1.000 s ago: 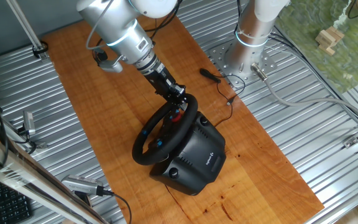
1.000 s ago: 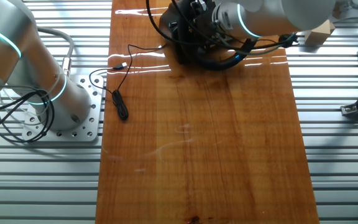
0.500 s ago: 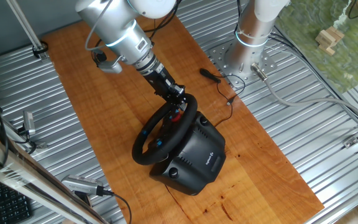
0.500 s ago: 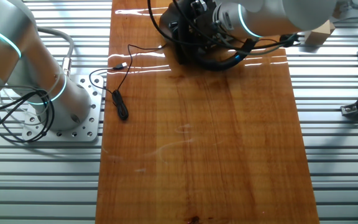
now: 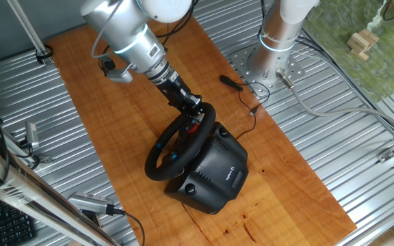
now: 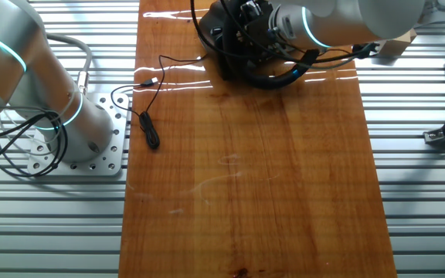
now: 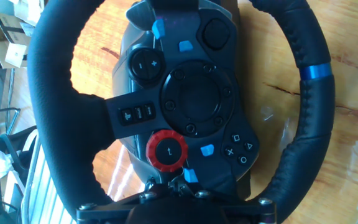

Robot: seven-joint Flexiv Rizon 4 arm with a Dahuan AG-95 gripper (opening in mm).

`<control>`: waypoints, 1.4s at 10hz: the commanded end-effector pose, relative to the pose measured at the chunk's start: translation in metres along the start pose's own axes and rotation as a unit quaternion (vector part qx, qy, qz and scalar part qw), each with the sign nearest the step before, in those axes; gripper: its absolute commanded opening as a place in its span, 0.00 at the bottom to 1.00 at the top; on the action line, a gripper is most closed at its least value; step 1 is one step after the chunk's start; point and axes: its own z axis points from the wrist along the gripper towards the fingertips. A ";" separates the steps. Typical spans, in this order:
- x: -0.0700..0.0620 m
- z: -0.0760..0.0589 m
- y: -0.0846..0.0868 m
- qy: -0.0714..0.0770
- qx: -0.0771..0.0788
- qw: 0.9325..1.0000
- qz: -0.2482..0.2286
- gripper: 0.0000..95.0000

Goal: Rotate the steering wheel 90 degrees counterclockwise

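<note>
- We count one steering wheel (image 5: 180, 142) on its single black base (image 5: 214, 172), standing on the wooden counter (image 5: 101, 102).
- One tool (image 5: 195, 109) meets the rim's upper edge (its jaws are set fully closed).

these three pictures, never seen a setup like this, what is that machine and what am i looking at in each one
It is a silver robot arm with a two-finger gripper on its end. Two pictures come from fixed cameras on opposite sides of the wooden table; the close-up comes from a camera on the arm's hand. On the table stands a black steering wheel for racing games, on a boxy base. The close-up shows its hub buttons and a red dial. The gripper sits at the wheel's upper rim; whether it grips it cannot be told. A loose black cable lies nearby.
</note>
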 end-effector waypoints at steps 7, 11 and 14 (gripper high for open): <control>0.006 -0.004 -0.005 0.000 -0.006 1.000 -0.019 0.00; 0.006 -0.004 -0.005 0.000 -0.006 1.000 -0.019 0.00; 0.006 -0.004 -0.005 0.000 -0.006 1.000 -0.019 0.00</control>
